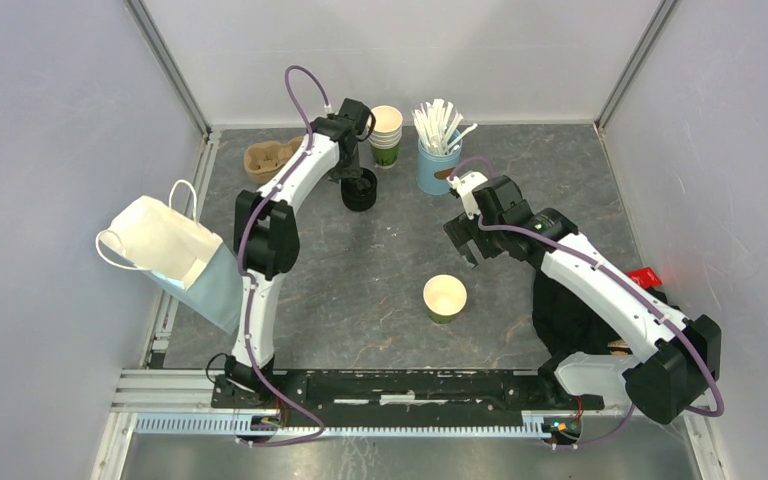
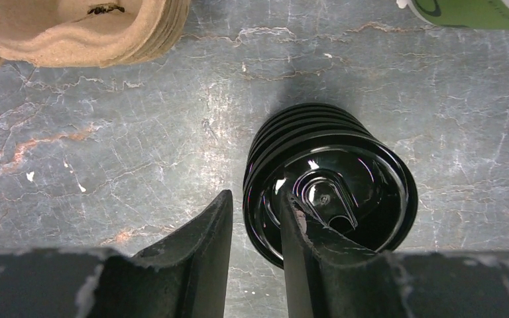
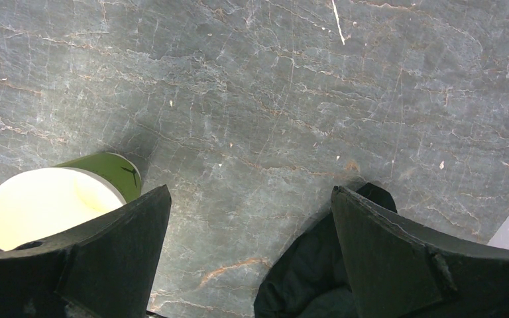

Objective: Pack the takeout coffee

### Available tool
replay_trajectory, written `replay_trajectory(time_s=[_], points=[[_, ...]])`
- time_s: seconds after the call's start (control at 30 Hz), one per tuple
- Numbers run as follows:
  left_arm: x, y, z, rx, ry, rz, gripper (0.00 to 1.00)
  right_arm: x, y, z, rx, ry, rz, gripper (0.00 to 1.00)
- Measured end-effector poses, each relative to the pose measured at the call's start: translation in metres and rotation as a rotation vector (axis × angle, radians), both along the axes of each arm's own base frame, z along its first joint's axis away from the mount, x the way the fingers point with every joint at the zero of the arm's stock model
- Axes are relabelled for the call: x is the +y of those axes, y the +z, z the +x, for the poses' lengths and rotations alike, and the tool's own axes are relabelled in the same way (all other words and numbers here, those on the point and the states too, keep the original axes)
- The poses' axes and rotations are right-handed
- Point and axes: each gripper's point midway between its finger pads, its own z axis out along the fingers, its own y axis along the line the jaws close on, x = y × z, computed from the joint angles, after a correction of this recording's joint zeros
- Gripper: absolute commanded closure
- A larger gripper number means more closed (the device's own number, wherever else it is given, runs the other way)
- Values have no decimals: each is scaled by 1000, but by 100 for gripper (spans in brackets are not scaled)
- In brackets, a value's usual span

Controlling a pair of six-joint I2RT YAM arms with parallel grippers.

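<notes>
A single small green paper cup [image 1: 445, 298] stands upright mid-table, open-topped with no lid on it; its green side shows in the right wrist view [image 3: 109, 169]. A stack of black lids [image 1: 359, 190] stands at the back. My left gripper [image 1: 358, 178] is right over it. In the left wrist view the left gripper [image 2: 252, 202] is narrowly open astride the near rim of the top lid [image 2: 344, 192], one finger outside, one over the lid. My right gripper [image 1: 468, 243] is open and empty above bare table, up and right of the cup; the right wrist view shows it too [image 3: 250, 199].
A white paper bag [image 1: 165, 245] lies open at the left. A cardboard cup carrier [image 1: 268, 157], a stack of lidless cups [image 1: 386, 135] and a blue tin of stirrers [image 1: 438, 150] line the back. A black cloth [image 1: 580, 320] lies under the right arm.
</notes>
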Motion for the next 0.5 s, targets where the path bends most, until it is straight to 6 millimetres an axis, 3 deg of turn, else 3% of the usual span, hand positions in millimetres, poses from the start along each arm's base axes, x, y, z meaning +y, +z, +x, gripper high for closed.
replay_trajectory(time_s=[0.17,0.5], points=[[2,-8,1,17,3,5,64,0,0,0,0,0,0,2],[2,-7,2,12,1,3,72,0,0,0,1,0,0,2]])
